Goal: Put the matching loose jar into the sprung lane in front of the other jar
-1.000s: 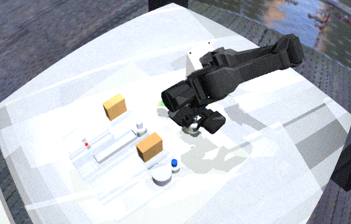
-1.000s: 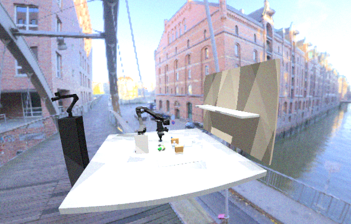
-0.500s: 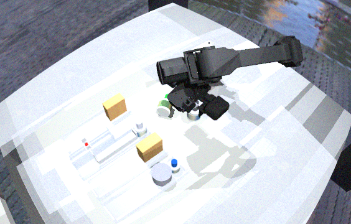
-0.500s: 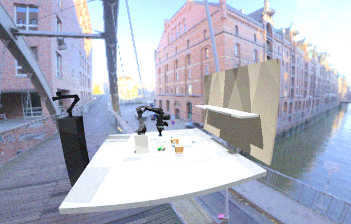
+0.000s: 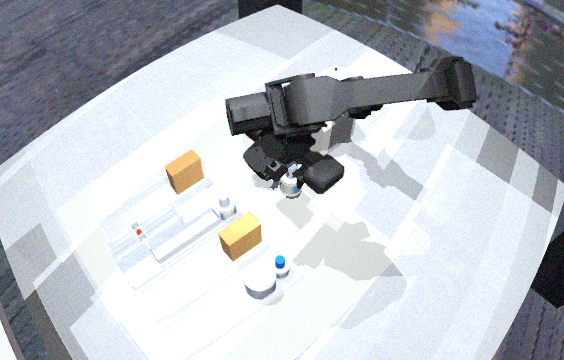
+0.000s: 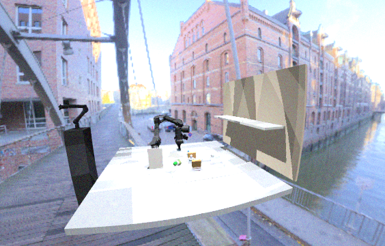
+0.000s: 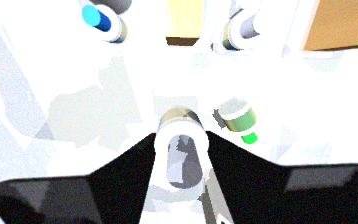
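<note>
One grey-capped jar (image 7: 181, 152) sits clamped between the fingers of the gripper (image 5: 289, 176), lifted above the white table (image 5: 442, 240), well short of the clear pusher lane (image 5: 172, 232). One matching grey-capped jar (image 5: 225, 206) stands at the near end of that lane, between two tan boxes (image 5: 184, 171) (image 5: 240, 235). In the wrist view a green-capped jar (image 7: 239, 121) lies on its side just beside the held one, and a blue-capped jar (image 5: 280, 265) stands next to a white round tub (image 5: 260, 284)
</note>
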Tool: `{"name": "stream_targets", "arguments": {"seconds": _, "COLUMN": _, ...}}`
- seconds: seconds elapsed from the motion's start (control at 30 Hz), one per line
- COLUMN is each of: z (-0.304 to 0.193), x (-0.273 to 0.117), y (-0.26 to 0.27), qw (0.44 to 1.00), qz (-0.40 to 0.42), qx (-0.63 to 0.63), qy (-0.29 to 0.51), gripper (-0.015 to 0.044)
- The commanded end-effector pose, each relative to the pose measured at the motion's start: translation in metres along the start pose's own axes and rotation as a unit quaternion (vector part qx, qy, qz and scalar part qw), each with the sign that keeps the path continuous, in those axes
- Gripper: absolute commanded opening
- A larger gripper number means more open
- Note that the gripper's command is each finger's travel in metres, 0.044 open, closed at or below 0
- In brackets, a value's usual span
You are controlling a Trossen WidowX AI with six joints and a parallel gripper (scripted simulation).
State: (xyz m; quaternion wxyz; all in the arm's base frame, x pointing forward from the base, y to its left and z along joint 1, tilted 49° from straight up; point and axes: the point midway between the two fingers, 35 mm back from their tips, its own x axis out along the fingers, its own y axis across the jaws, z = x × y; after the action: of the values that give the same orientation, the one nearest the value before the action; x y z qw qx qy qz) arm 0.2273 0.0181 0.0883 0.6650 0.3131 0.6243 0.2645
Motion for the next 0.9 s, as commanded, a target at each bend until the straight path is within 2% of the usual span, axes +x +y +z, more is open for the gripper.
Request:
{"name": "stream_targets", "arguments": {"seconds": 0.0, "z": 0.011, "x": 0.006, "y": -0.015, "qw": 1.0, "qz": -0.001, "qx": 0.006, "qy": 0.003, "gripper": 0.0}}
{"name": "stream_targets", "arguments": {"seconds": 0.63, "z": 0.049, "x": 0.04, "y": -0.081, "qw": 1.0, "qz": -0.001, "qx": 0.023, "qy": 0.001, "gripper": 0.0}}
{"name": "stream_targets", "arguments": {"seconds": 0.87, "z": 0.05, "x": 0.045, "y": -0.083, "qw": 1.0, "qz": -0.001, "qx": 0.024, "qy": 0.001, "gripper": 0.0}}
